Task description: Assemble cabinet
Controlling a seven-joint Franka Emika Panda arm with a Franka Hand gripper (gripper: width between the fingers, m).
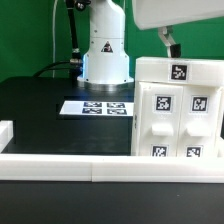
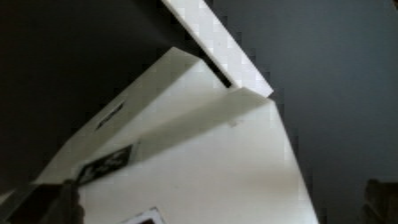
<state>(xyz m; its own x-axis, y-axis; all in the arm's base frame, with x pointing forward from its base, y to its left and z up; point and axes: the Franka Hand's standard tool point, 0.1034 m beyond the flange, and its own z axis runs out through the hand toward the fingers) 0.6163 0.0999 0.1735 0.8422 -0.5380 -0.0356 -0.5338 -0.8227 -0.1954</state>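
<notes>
The cabinet [image 1: 178, 112] is a large white box with several square tags, standing on the black table at the exterior view's right, against the front rim. My gripper [image 1: 171, 44] hangs just above its top back edge; one dark finger shows there. In the wrist view the cabinet's white surface [image 2: 214, 130] fills the frame's middle and bottom, with a tag [image 2: 107, 160] on it. My gripper [image 2: 214, 205] has its dark fingers [image 2: 39, 205] spread wide at the frame's edges, with the white surface between them. I cannot see whether they touch it.
The marker board [image 1: 97, 106] lies flat at the table's middle. The robot base [image 1: 105, 55] stands behind it. A low white rim [image 1: 60, 165] runs along the front and the exterior view's left of the table.
</notes>
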